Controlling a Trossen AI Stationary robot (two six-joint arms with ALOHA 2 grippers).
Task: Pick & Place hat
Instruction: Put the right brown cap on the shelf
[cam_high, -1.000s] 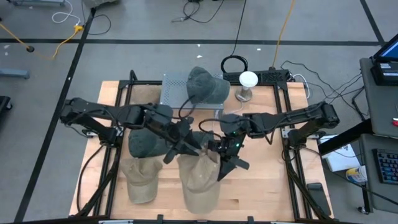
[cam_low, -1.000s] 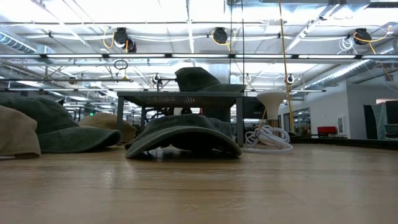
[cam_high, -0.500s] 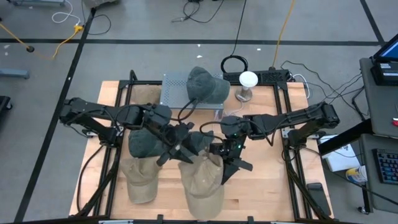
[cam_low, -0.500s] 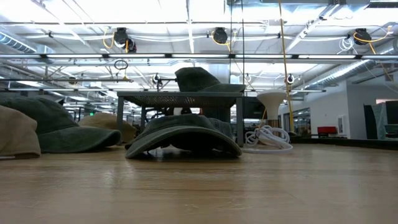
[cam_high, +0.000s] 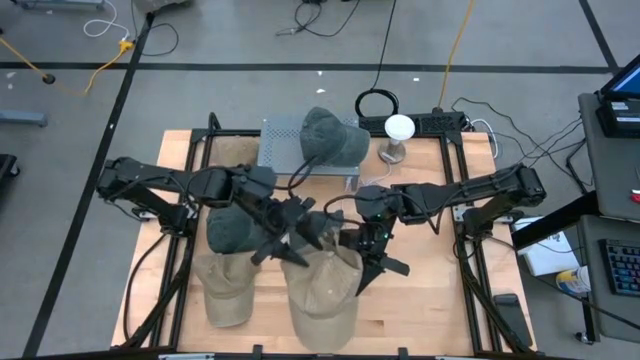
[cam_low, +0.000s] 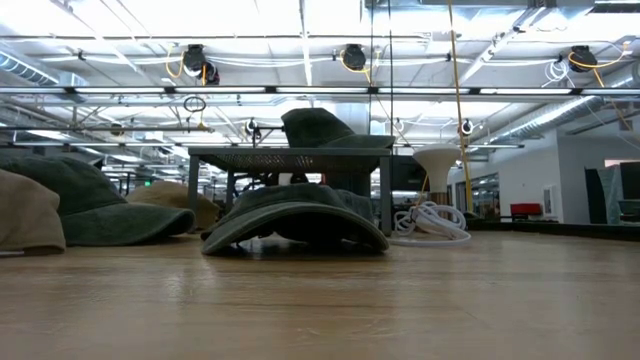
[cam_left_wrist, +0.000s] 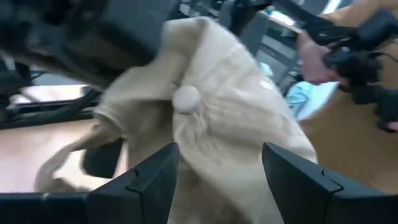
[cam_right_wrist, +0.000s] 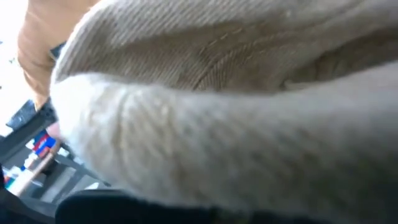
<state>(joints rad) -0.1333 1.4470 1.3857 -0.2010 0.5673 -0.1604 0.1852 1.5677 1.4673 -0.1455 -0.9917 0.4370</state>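
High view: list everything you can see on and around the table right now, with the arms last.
tan hats: three, beige, two near edge of the table, one centre, one to its left, the third at the far left corner
green hats: two clear, dark green, one left of centre, one on the rack; the low view shows another at centre
rack: one, grey mesh, far side
lamp: one, white, far side beside the rack
cable coil: one, black, floor past the table
left gripper: one, dark, open above the centre tan hat
right gripper: one, dark, shut on that tan hat's right edge
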